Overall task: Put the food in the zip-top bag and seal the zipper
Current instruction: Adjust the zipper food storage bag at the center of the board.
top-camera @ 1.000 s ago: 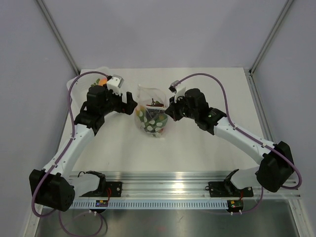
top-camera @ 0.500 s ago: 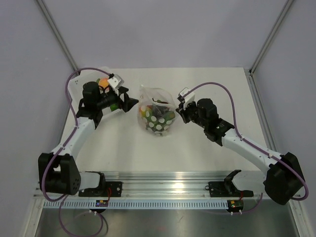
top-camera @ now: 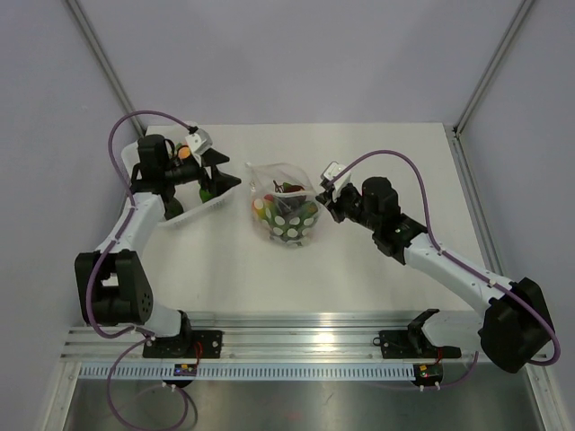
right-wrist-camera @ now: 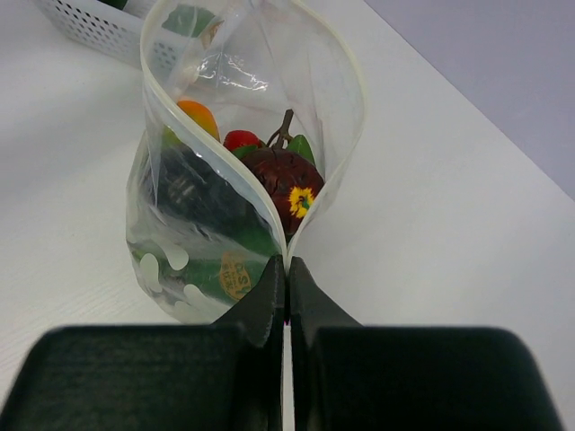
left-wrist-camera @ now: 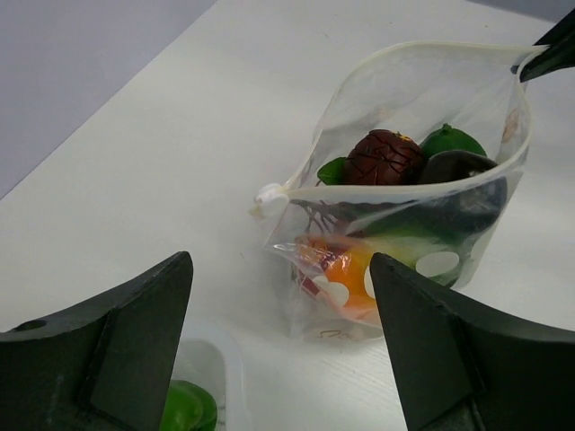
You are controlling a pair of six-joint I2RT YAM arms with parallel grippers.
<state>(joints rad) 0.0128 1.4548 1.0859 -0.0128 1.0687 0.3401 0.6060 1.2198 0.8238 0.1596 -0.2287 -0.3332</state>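
Zip-top bag [top-camera: 286, 214] is stood mid-table, its open mouth clamped at one corner by right tool [right-wrist-camera: 286, 269]. Left tool [left-wrist-camera: 278, 341], jaws apart, is hung over tray [top-camera: 180, 214]; green food [left-wrist-camera: 190, 409] there should be gripped centrally.

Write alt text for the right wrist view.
Right end effector, shut, pinches the rim of the open zip-top bag standing on a white table, food inside: dark red, orange, green pieces. A white tray sits behind it.
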